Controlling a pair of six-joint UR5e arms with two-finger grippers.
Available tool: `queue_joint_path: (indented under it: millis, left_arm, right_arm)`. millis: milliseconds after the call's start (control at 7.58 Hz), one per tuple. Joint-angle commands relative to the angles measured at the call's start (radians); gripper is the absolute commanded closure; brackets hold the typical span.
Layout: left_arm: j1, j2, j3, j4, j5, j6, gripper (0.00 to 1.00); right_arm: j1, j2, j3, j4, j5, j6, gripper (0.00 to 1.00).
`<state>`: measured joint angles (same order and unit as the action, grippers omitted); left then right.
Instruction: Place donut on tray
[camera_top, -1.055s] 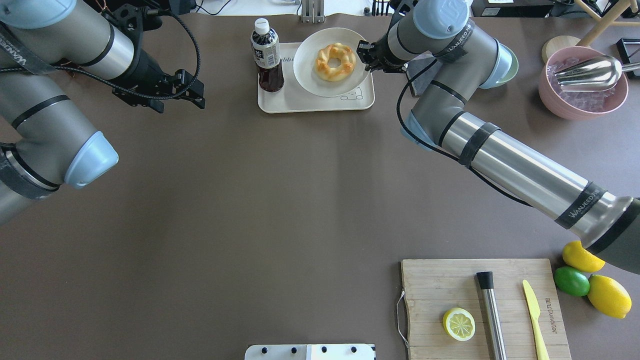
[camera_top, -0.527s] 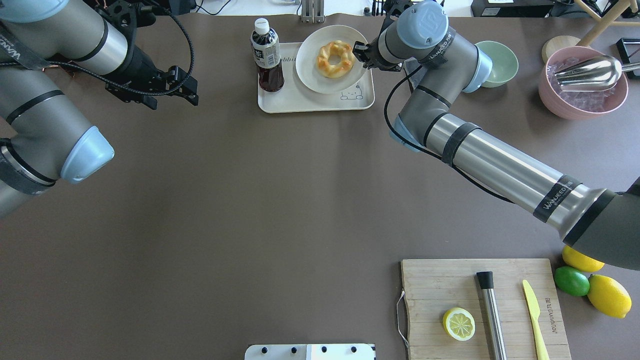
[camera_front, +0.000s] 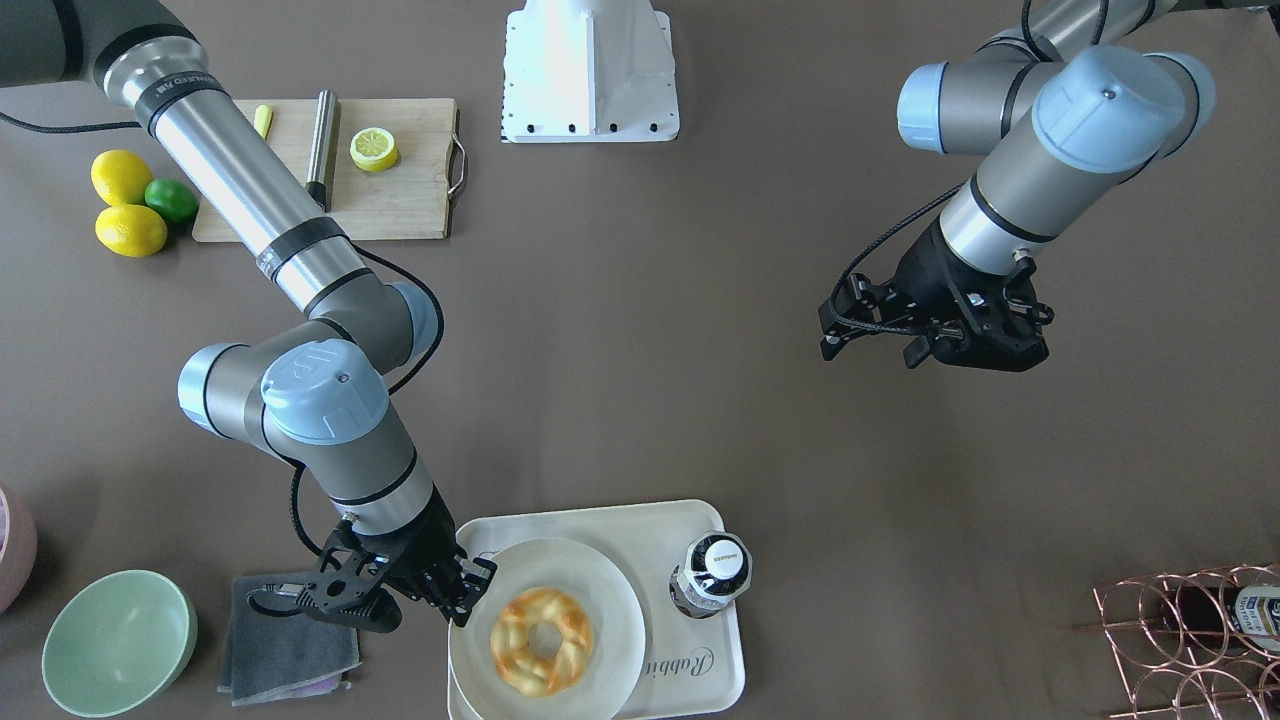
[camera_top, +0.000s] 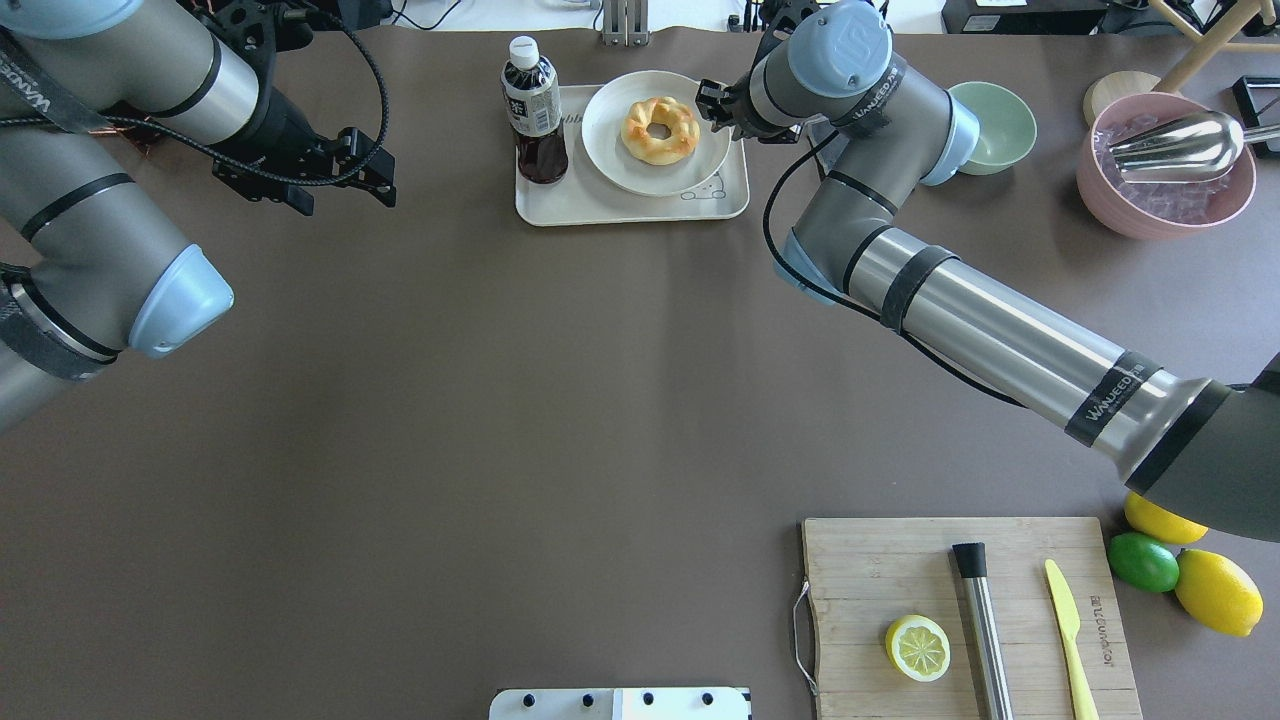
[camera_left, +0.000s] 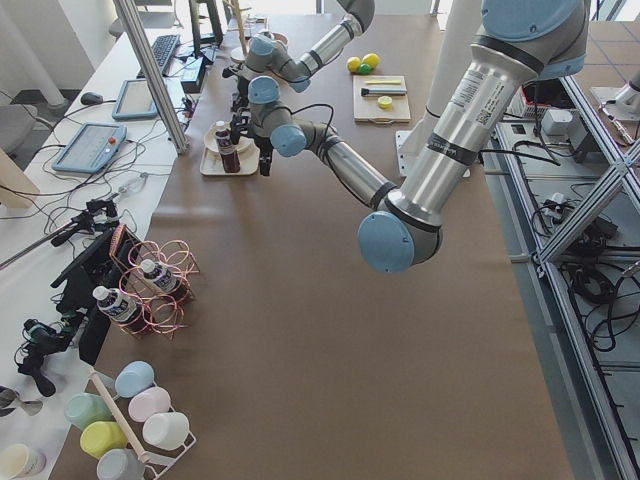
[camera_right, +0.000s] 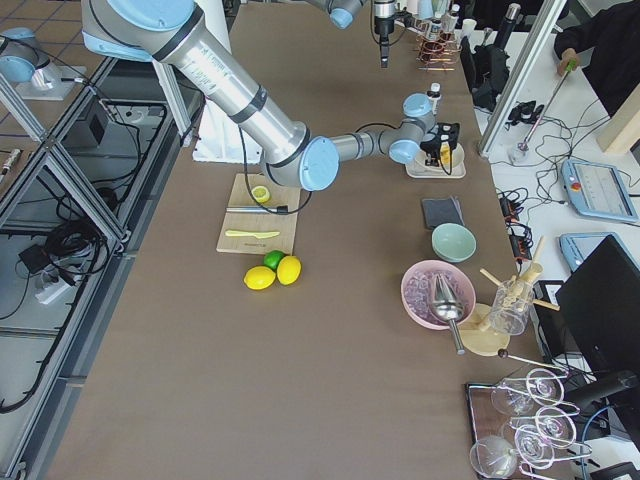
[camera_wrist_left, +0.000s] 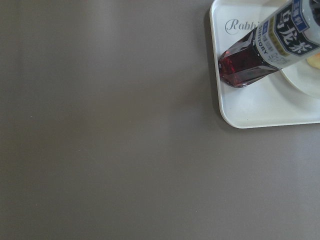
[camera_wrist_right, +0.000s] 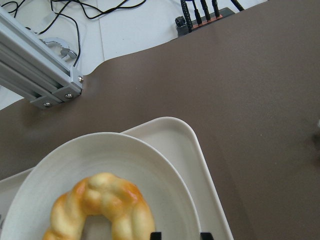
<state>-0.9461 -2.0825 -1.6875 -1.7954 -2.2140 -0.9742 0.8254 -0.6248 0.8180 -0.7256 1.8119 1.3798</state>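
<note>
The donut (camera_top: 680, 135) lies on a round white plate (camera_top: 610, 150), and the plate rests on the cream tray (camera_top: 600, 205) at the far middle of the table. My right gripper (camera_top: 712, 105) is at the plate's right rim, opening to let go of the rim. The right wrist view shows the donut (camera_wrist_right: 100, 195), the plate (camera_wrist_right: 100, 155) and the tray's corner (camera_wrist_right: 195, 150) just ahead of the fingertips. In the front view the donut (camera_front: 515, 625) sits mid-plate beside my right gripper (camera_front: 465, 590). My left gripper (camera_top: 385, 190) is open and empty, above the table left of the tray.
A dark drink bottle (camera_top: 532, 110) stands on the tray's left part. A grey cloth (camera_front: 285, 640) and a green bowl (camera_top: 995, 125) lie right of the tray, a pink bowl (camera_top: 1165, 170) farther right. A cutting board (camera_top: 900, 580) with a lemon half sits at the near right.
My right gripper has lowered the plate with the donut onto the tray; the plate now looks smaller and level. My left arm has drawn back slightly.
</note>
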Motion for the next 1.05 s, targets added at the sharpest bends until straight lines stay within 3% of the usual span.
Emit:
queue_joint_path:
  millis: [0, 264, 527, 659, 923]
  left_arm:
    - [0.000, -0.004, 0.000, 0.001, -0.004, -0.001, 0.02]
    - [-0.008, -0.004, -0.004, 0.001, -0.026, -0.001, 0.02]
    - [-0.022, 0.034, -0.030, -0.074, -0.015, 0.052, 0.02]
    - [-0.025, 0.100, -0.040, -0.167, -0.012, 0.087, 0.02]
    - [-0.074, 0.149, -0.009, -0.161, 0.025, 0.089, 0.02]
  right_arm:
    - [0.061, -0.089, 0.166, -0.058, 0.154, -0.002, 0.00]
    - [0.145, -0.185, 0.433, -0.353, 0.271, -0.013, 0.00]
    - [0.176, -0.280, 0.654, -0.704, 0.287, -0.161, 0.00]
    - [0.190, -0.350, 0.729, -0.804, 0.284, -0.280, 0.00]
    - [0.248, -0.615, 0.867, -0.845, 0.290, -0.631, 0.00]
